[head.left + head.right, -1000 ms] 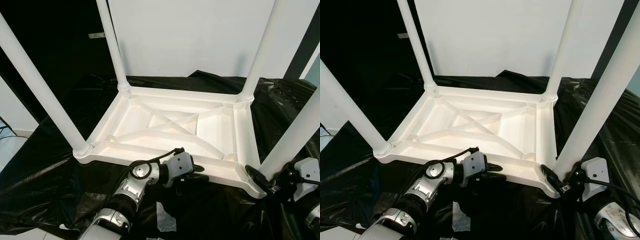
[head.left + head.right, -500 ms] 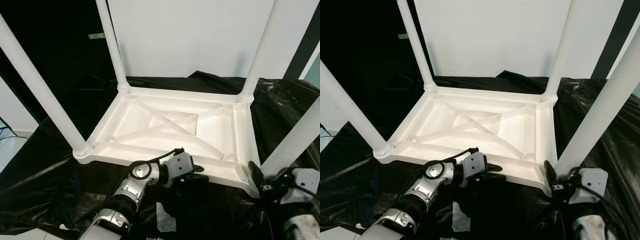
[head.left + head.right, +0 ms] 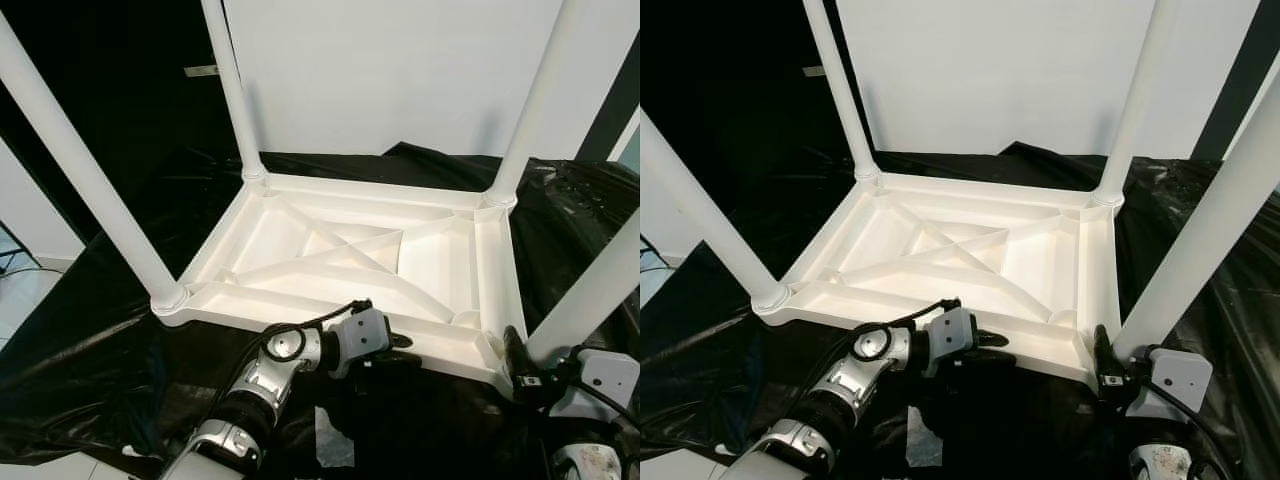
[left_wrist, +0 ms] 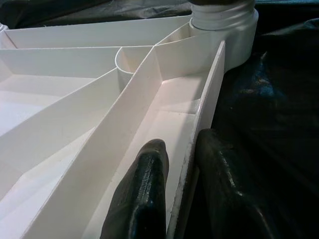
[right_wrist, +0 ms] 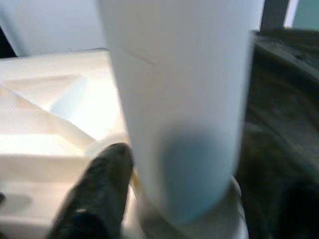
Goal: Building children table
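Black plastic sheeting [image 3: 90, 340] covers the floor, with a plain white wall [image 3: 390, 70] behind. From the left eye, the white table top [image 3: 340, 250] lies upside down on the sheeting, ribs up, and four legs stand from its corners: the far left leg [image 3: 232, 90], far right leg [image 3: 535, 100], near left leg [image 3: 90, 170] and near right leg [image 3: 595, 290]. The left gripper [image 3: 400, 345] sits at the near rim of the table top. The right gripper [image 3: 515, 355] is down at the base of the near right leg.

Over to the right eye: same picture, all four legs upright in their sockets, so by my reading the build is nearly done. What looks left is seating or tightening that last near right leg, then turning the table over.

Left wrist view now: the two black fingers [image 4: 144, 194] straddle the thin rim wall, one inside the channel, one outside, pinching it. That hand looks to be steadying the table top.

Right wrist view, blurred: the near right leg looms close, one black finger [image 5: 97, 191] lying against its base by the socket collar. The other finger is hidden, so I cannot tell whether that gripper is clamped on the leg or only resting beside it.
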Controlling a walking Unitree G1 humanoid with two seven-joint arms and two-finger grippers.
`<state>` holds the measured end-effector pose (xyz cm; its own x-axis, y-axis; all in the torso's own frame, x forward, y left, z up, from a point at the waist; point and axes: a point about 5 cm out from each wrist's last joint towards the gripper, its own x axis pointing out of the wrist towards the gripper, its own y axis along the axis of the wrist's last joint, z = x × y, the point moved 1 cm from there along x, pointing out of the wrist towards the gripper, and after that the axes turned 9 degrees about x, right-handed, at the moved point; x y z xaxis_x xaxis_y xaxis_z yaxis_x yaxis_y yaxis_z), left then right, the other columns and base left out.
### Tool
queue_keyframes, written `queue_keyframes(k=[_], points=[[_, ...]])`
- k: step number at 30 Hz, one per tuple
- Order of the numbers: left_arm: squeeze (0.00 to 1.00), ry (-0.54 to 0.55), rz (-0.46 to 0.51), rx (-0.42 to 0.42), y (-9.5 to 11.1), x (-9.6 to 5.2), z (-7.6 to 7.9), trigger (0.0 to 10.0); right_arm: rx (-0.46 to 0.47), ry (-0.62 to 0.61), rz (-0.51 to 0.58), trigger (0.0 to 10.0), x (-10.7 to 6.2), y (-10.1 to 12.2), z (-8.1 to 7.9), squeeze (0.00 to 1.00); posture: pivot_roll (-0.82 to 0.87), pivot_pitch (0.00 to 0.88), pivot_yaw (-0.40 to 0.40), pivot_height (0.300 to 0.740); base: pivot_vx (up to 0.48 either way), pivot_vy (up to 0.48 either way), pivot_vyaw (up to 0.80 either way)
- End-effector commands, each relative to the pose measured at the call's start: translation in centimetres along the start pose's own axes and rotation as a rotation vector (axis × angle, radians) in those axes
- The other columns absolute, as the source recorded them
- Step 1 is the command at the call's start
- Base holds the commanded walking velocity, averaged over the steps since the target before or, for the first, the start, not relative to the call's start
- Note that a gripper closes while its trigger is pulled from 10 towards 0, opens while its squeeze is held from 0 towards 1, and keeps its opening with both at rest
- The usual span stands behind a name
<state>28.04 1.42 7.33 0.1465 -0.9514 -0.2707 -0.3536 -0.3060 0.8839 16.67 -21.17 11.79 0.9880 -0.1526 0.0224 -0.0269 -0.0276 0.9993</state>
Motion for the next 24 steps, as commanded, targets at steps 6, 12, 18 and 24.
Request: queue_keyframes(k=[6,12,18,24], points=[[0.0,0.1,-0.147,-0.137,-3.3,-0.2,1.9,10.0,-0.061,0.176,-0.008,10.0,1.8,0.7,0.5,0.0,-0.17,0.0,0.039,0.74,0.0,0.0,0.0],[0.0,0.107,-0.15,-0.135,-3.4,-0.4,1.7,10.0,-0.125,0.413,-0.091,10.0,2.3,1.6,1.3,0.0,-0.16,0.0,0.037,0.74,0.0,0.0,0.0],[0.0,0.112,-0.15,-0.136,-3.4,-0.5,1.6,10.0,-0.154,0.493,-0.184,0.0,2.1,0.9,1.6,0.0,-0.16,0.0,0.038,0.74,0.0,0.0,0.0],[0.0,0.11,-0.151,-0.135,-3.5,-0.6,1.7,10.0,-0.151,0.502,-0.217,0.0,2.2,0.6,2.0,0.0,-0.16,0.0,0.043,0.74,0.0,0.0,0.0]])
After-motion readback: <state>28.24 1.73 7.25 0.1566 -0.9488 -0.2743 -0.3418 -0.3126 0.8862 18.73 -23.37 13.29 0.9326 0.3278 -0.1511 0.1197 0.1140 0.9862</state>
